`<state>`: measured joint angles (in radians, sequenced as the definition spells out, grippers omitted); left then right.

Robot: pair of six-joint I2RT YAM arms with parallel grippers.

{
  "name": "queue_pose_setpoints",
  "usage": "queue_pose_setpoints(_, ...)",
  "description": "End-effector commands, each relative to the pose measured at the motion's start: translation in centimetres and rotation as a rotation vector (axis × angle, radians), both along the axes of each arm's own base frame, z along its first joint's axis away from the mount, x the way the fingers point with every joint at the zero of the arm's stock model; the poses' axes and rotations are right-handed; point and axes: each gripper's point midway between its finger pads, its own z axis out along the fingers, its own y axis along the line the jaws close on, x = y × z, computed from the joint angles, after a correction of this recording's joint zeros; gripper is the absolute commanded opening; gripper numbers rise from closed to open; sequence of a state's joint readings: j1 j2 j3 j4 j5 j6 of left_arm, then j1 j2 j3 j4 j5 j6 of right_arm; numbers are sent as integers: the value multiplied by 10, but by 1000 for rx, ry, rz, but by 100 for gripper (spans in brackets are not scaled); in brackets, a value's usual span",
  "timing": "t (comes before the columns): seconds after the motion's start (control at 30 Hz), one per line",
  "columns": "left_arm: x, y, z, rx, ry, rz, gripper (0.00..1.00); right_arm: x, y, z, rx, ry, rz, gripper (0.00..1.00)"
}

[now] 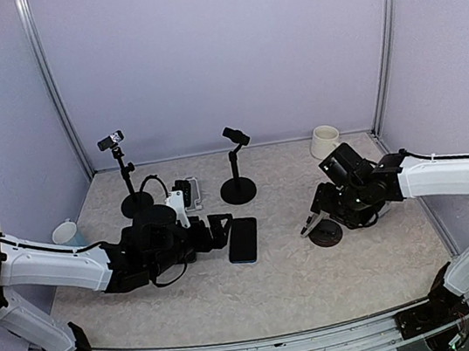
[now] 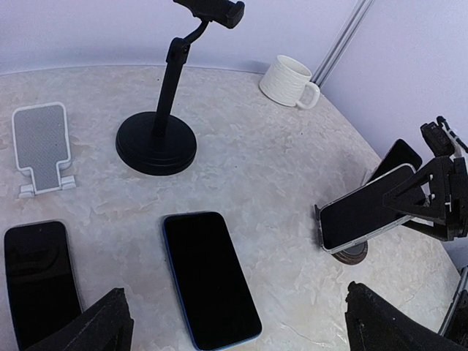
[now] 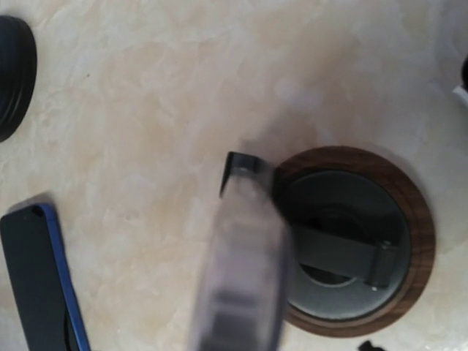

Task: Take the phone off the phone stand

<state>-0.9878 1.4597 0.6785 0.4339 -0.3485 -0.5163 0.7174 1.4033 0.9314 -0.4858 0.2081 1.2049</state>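
A phone in a clear case [image 2: 365,212] rests tilted on its stand, with my right gripper [image 2: 424,199] closing on its upper end. Its lower end is just over the left rim of the round wood-rimmed phone stand [image 3: 351,245]. In the right wrist view the phone [image 3: 245,256] is a blurred edge left of the stand's round base. In the top view my right gripper [image 1: 314,221] is above the stand [image 1: 325,233]. My left gripper [image 2: 241,325] is open and empty, above a blue phone [image 2: 210,278] lying flat.
A second dark phone [image 2: 36,281] lies left of the blue one. A white folding stand [image 2: 42,146], a black pole stand [image 2: 156,142] and a white mug [image 2: 289,80] are behind. Another pole stand [image 1: 137,203] and a cup [image 1: 66,231] are at the left.
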Motion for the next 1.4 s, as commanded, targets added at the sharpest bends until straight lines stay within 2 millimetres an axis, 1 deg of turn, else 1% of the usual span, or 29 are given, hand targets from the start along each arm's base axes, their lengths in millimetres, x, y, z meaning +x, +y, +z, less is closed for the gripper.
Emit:
queue_pose_setpoints(0.0, 3, 5, 10, -30, -20, 22, 99, 3, 2, -11, 5, 8, -28, 71)
queue_pose_setpoints(0.2, 4, 6, 9, -26, -22, 25, 99, 2, 2, -23, 4, 29, -38, 64)
queue_pose_setpoints(0.3, 3, 6, 8, -23, -18, 27, 99, 2, 1, -27, -4, 30, -41, 57)
queue_pose_setpoints(0.5, 3, 7, 7, -19, -18, 28, 99, 0, 2, -32, -11, 38, -28, 49)
queue_pose_setpoints(0.57, 4, 7, 7, -16, -21, 27, 99, 0, 2, -32, -13, 34, -16, 45)
queue_pose_setpoints(0.73, 3, 4, 7, -2, -27, 9, 99, -1, 5, -30, -15, 22, 32, 28)
queue_pose_setpoints(0.8, 3, 2, 7, 1, -27, -4, 99, -3, 7, -30, -13, 18, 59, 23)
queue_pose_setpoints(1.0, -1, -10, 7, 8, -29, -71, 99, -7, 12, -28, 4, 2, 149, 21)
queue_pose_setpoints(1.1, -5, -19, 5, 9, -35, -129, 99, -10, 16, -24, 17, -19, 208, 20)
queue_pose_setpoints(1.37, -24, -58, 1, 31, -91, -343, 99, -19, 24, -9, 67, -101, 387, 21)
